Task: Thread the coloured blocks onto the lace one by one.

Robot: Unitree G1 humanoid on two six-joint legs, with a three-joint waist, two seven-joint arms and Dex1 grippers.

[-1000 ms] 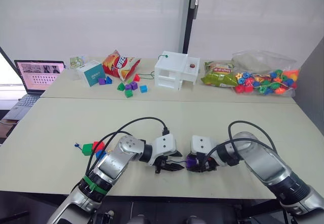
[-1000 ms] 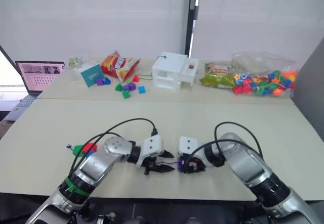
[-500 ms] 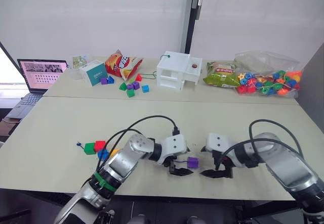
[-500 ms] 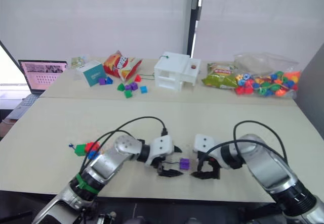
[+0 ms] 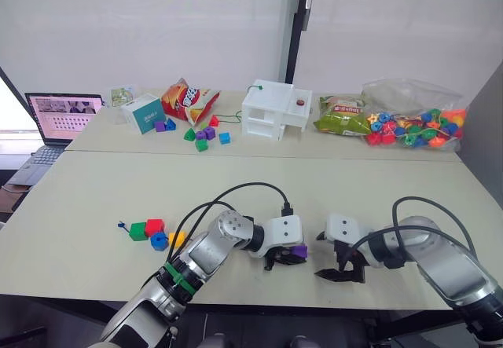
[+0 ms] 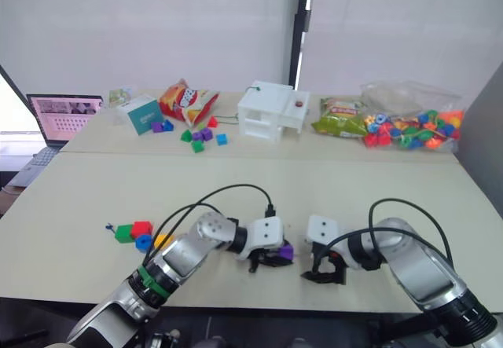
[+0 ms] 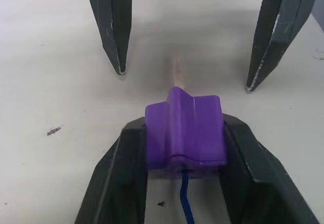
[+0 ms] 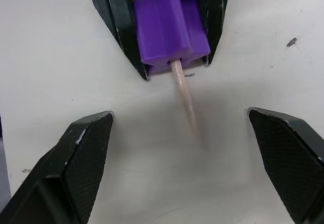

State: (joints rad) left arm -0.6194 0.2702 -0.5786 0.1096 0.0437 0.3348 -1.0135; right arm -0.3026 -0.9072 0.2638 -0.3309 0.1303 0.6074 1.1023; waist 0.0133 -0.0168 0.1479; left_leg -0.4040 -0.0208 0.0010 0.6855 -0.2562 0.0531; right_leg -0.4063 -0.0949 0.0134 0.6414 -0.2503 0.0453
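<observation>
Purple block (image 7: 185, 130) between left claw (image 7: 182, 183) fingers.

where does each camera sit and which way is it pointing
Left eye: on the head, looking forward and down over the table; both arms show, left gripper shut on the purple block, right gripper open.
Right eye: beside it, same scene.
Left wrist: looks along its fingers at the block, lace trailing back, right gripper's fingers beyond.
Right wrist: looks back the opposite way at the block and the lace's pale tip.
Shared: both wrist views show the block and both grippers.
</observation>
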